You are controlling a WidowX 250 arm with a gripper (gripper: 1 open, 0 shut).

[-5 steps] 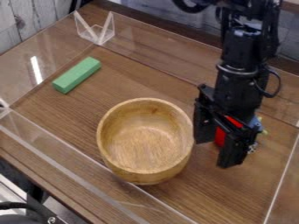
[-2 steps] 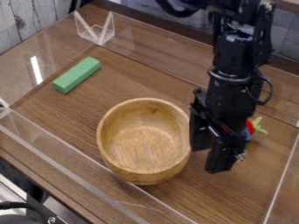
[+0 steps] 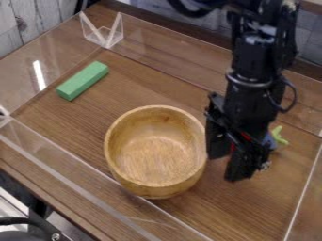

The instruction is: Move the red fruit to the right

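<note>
Compared with a second ago, less of the red fruit (image 3: pixel 265 137) shows: then a broad patch of red sat between the black fingers, and now only slivers of red show there, and a bit of green leaf peeks out at the right edge of the gripper (image 3: pixel 247 155). The arm itself stands in almost the same spot, just right of the bowl, pointing straight down at the table.

Whether the jaws are apart or pressed onto the fruit cannot be told, because the dark gripper body hides most of the gap between them. The fruit lies behind and between the gripper's fingers, on the tabletop right of the bowl, and it is unclear whether the fingers touch it.

One wooden bowl (image 3: pixel 156 151) sits near the middle of the table, upright and empty, its right rim just beside the gripper. One flat green rectangular block (image 3: pixel 82 81) lies well apart to the upper left, angled on the wood. One red fruit is in view, and one robot arm (image 3: pixel 258 56). A low clear plastic wall (image 3: pixel 51 155) runs around the wooden table (image 3: pixel 151 85), with a clear folded piece (image 3: pixel 102 31) standing at the far edge.
</note>
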